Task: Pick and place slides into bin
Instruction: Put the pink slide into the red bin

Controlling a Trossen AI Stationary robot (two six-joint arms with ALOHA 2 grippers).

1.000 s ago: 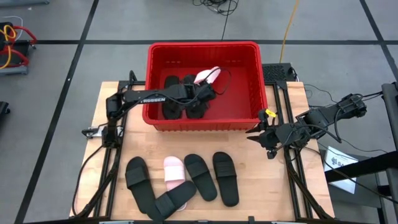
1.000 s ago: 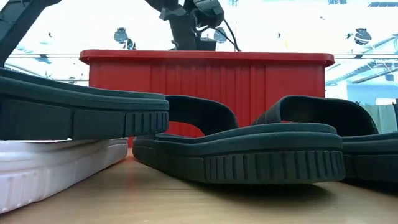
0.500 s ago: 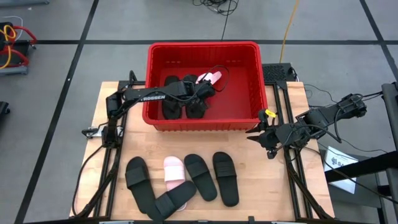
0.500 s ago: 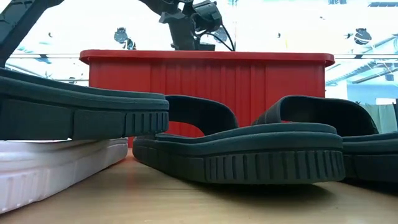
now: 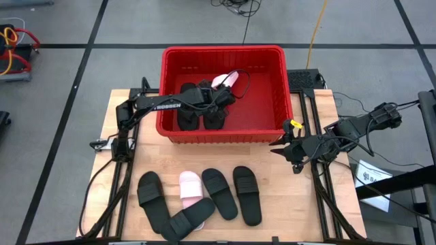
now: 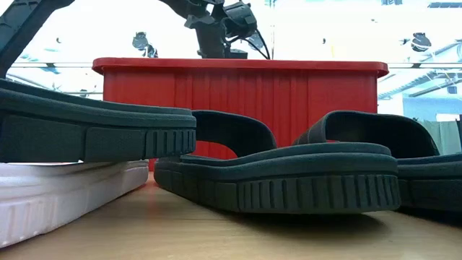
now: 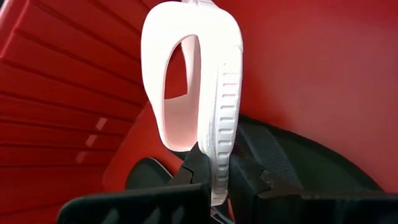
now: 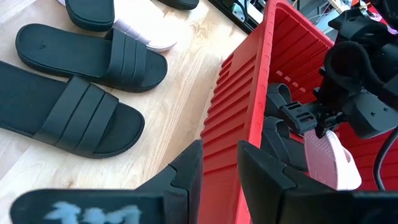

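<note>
Grey tiled floor with dark seams surrounds the wooden table (image 5: 272,197); cables trail across the floor beyond the table's far edge, one of them a yellow cord (image 5: 315,30). In the low view the room behind is bright, with ceiling fixtures visible above the bin rim.

Landmark: red bin (image 5: 276,92). It sits at the far edge of the table, overhanging toward the floor side.

Inside the bin: two black sandals (image 5: 188,116) lie side by side on the bin floor. The left gripper (image 5: 225,93) reaches over the bin's near-left wall and hangs above those sandals. Its fingers are pinched narrowly on the edge of a pink slide (image 7: 205,99), which stands on edge; in the left wrist view the sole rim is clamped between the two finger tips, strap loop pointing away from the gripper, the black sandals below it. Right wrist view shows the same pink slide low inside the bin, over the black pair.

In front of the bin, on bare wood: a row of slides (image 5: 221,194): a black one furthest left, a second pink slide (image 5: 191,187), then two black ones side by side. Another black slide (image 5: 187,219) lies across the pink one's near end, overlapping it.

Right gripper (image 5: 283,146) waits beside the bin's near-right corner, above the table; fingers part-way apart, holding nothing.
</note>
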